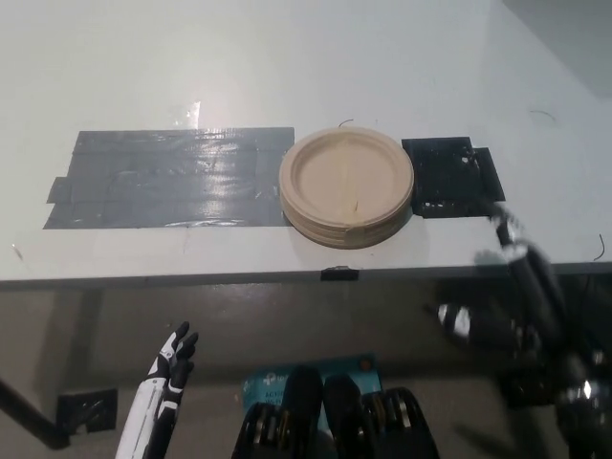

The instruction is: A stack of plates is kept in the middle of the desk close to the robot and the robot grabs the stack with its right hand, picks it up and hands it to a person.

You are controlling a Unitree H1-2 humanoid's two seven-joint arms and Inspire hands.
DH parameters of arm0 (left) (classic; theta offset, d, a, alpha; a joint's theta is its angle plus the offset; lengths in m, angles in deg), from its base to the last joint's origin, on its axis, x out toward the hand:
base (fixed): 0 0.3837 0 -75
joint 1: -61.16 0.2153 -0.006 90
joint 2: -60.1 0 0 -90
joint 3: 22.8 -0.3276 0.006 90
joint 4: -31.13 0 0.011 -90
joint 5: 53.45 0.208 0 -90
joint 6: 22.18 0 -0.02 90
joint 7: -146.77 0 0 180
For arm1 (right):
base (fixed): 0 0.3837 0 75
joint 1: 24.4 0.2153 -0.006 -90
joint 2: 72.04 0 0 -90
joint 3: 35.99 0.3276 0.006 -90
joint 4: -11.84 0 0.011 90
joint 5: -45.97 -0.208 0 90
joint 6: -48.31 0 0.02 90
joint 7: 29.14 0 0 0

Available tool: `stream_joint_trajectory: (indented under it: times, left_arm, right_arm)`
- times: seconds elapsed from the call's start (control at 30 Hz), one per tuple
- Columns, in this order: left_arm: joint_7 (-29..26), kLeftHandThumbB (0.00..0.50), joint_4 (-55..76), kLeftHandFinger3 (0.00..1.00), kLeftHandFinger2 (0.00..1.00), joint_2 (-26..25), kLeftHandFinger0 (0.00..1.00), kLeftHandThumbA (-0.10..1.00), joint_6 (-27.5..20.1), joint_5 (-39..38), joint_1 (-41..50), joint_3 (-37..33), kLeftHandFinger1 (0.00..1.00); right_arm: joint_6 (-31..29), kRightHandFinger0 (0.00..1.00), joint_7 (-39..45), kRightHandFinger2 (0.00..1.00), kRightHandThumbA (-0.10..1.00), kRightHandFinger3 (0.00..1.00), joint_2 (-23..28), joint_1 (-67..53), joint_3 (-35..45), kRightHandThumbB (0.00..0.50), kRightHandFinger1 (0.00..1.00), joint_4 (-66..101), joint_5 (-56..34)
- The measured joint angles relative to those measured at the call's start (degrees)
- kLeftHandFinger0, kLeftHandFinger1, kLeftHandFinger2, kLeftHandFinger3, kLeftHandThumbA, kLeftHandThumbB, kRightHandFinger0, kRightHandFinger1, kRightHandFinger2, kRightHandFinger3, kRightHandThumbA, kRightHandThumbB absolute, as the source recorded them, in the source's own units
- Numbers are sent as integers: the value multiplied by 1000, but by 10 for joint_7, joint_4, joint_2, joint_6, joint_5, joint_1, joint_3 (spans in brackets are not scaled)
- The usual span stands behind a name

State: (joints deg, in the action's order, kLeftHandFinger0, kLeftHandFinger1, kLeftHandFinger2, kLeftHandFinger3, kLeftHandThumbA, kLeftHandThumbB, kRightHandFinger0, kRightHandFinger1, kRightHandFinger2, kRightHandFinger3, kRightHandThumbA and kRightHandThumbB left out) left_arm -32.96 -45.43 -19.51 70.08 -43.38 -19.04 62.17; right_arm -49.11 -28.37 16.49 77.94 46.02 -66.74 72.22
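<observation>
A stack of beige round plates sits on the white desk, close to its near edge and about in the middle. My black right hand is blurred at the desk's near edge, right of the plates and lower in the picture. It is open, holds nothing and is clear of the stack. My white left hand rests open at the lower left, below the desk edge.
A wide grey tape patch lies on the desk, touching the plates' left side. A black patch lies just right of them. Below the desk edge the floor shows, with a teal object.
</observation>
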Motion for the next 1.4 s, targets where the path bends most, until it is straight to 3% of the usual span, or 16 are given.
stream_joint_trajectory:
  times: [0.6, 1.4]
  left_arm:
    - [0, 0, 0, 1000, 1000, 0, 1000, 1000, 3, 0, -8, -1, 1000]
    - [1, 0, 0, 1000, 1000, -1, 1000, 1000, 3, 2, -23, -5, 1000]
  right_arm:
    - [2, 1000, 1, 1000, 1000, 1000, 65, 185, -116, 440, 1000, -182, 202]
    - [0, 1000, 0, 1000, 1000, 1000, 65, 234, -182, 436, 1000, -279, 286]
